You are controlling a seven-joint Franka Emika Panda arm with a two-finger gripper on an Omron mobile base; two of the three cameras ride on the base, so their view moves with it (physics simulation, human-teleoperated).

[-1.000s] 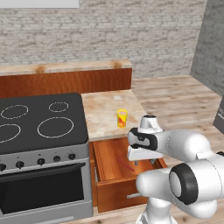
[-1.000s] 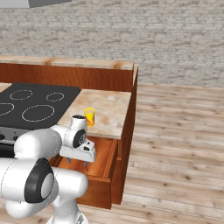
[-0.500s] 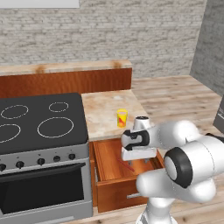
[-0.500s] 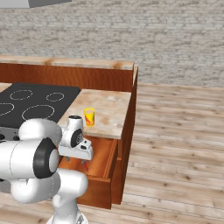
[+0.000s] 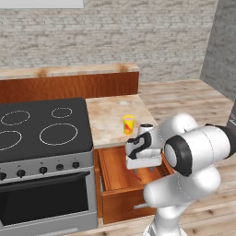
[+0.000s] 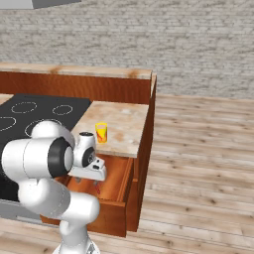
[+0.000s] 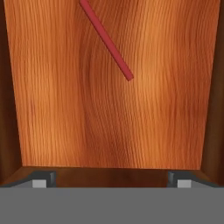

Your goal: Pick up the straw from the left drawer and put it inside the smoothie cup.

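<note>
The left drawer (image 5: pixel 112 171) is pulled out below the counter, its orange-brown floor (image 7: pixel 87 113) bare apart from the straw. The dark red straw (image 7: pixel 108 42) lies flat and diagonal on that floor, also seen as a short red sliver (image 5: pixel 135 175) under my hand and beside it (image 6: pixel 97 187). My gripper (image 7: pixel 111 179) points straight down into the drawer, open wide with nothing between its fingers (image 7: pixel 41 179). It hovers above the straw (image 5: pixel 138 168), apart from it. The yellow smoothie cup (image 5: pixel 128 124) stands upright on the counter just behind the drawer (image 6: pixel 101 132).
A black stove top (image 5: pixel 41 129) with a grey oven door (image 5: pixel 44 200) sits left of the drawer. A raised wooden ledge (image 5: pixel 69 85) backs the beige counter (image 5: pixel 108 115). Wooden floor (image 6: pixel 198 163) spreads to the right. My white arm bulks over the drawer's right side.
My hand has edged a little to the left and slightly lower over the open drawer, and the arm's elbow has swung in closer. Straw and cup have not moved.
</note>
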